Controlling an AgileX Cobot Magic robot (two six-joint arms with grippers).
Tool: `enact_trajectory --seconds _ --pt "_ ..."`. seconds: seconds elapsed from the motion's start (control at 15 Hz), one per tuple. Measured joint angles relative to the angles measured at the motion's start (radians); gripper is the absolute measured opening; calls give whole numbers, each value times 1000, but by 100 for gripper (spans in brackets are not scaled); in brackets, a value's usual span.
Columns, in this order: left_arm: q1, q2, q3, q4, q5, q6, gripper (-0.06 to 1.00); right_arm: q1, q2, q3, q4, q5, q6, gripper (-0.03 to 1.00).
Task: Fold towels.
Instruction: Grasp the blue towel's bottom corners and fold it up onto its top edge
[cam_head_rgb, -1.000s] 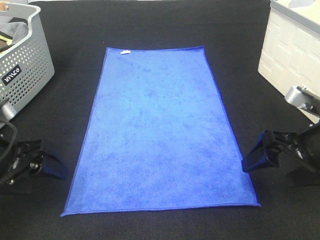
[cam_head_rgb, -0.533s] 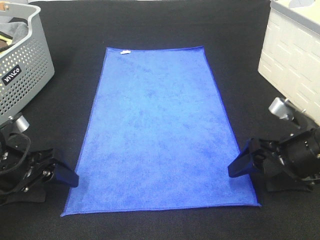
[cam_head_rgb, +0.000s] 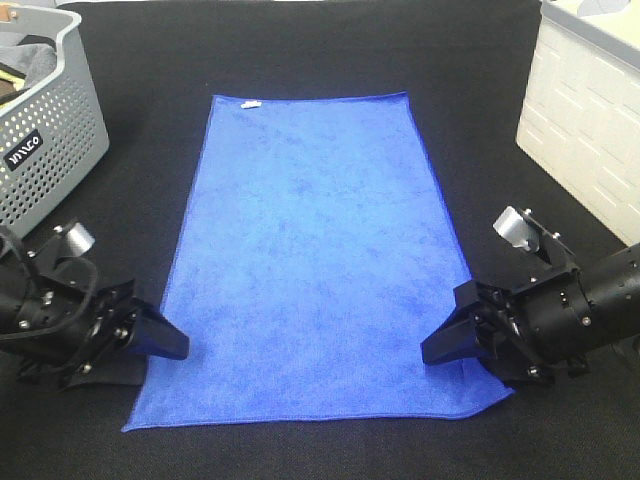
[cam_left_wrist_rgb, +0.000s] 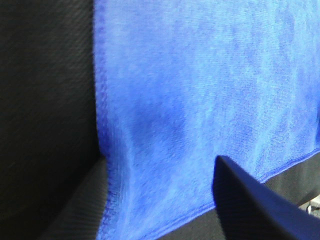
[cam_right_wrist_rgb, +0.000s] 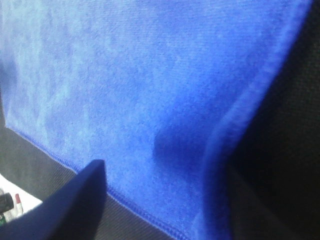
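A blue towel lies spread flat on the black table, with a small white tag at its far edge. My left gripper is low at the towel's near-left side edge. In the left wrist view it is open, one finger above the cloth and the other at the raised edge. My right gripper is low at the near-right side edge. It is open in the right wrist view, with the towel edge bulging up between its fingers.
A grey perforated basket holding cloth stands at the far left. A white box stands at the far right. Black table surface surrounds the towel.
Both grippers have moved inward and down from beside the towel onto its near side edges. The near-right corner of the towel has shifted slightly inward.
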Motion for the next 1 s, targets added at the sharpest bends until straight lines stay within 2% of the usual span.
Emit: enact_trajectory --seconds 0.07,0.13,0.2,0.33,0.4,0.47,0.67,0.8,0.87,1.0 --pt "-23 13 -14 -1 -1 2 54 0 2 3 9 -9 2 54" --pt "-23 13 -14 -1 -1 2 54 0 2 3 9 -9 2 54" --pt "-45 25 -26 -1 -5 2 48 0 6 3 16 -22 6 47" --pt "-66 33 -31 0 -30 -22 27 0 10 3 19 -49 23 27" --pt "-66 33 -31 4 -43 -35 7 0 11 3 19 -63 30 12" --pt "-66 33 -33 7 -45 -37 1 0 11 3 19 -63 36 3" --pt "-65 33 -34 13 -18 -42 0 0 11 3 19 -48 66 0" --pt "-57 33 -34 52 35 -63 0 0 -4 4 12 -23 82 0" --pt "-55 28 -34 82 50 -84 0 0 -31 5 -5 -12 107 0" --pt "-54 -42 -34 209 53 -182 0 0 -109 5 -125 9 235 0"
